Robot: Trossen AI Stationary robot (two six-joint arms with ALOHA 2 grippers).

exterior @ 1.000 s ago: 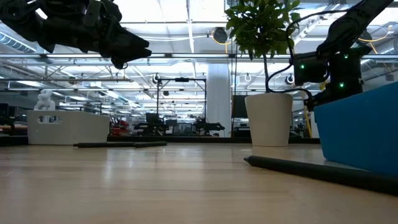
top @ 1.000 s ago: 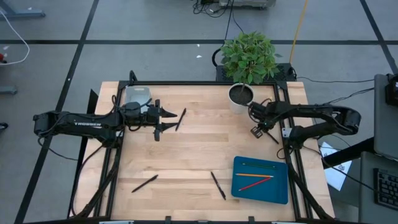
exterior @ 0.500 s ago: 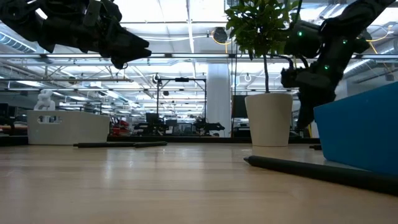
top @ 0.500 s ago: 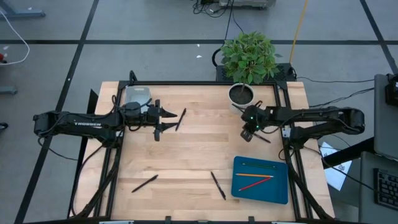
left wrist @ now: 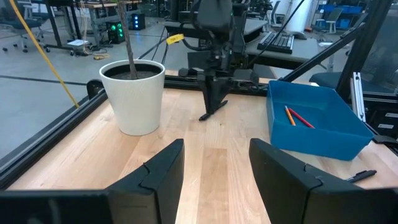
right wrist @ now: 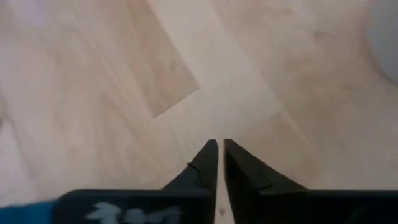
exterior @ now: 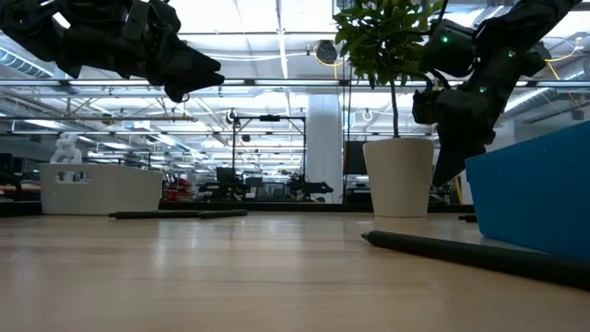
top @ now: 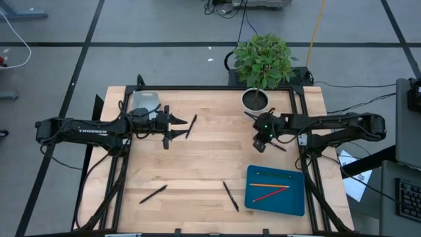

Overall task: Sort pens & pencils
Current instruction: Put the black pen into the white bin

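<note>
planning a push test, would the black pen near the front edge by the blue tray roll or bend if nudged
The pen looks slim, straight and rigid, so it probably will not bend. It lies flat on the smooth wooden table, so a sideways nudge would likely roll it. It looks light, so it should slide easily.

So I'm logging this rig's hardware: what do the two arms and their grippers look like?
Both arms are dark, slim and jointed. The left arm carries white lettering along its link. The left gripper has two broad, dark, angular fingers. The right gripper has dark fingers tapering to narrow tips, and a small green light glows on the right arm's wrist. Dark cables trail from the bases.
</note>
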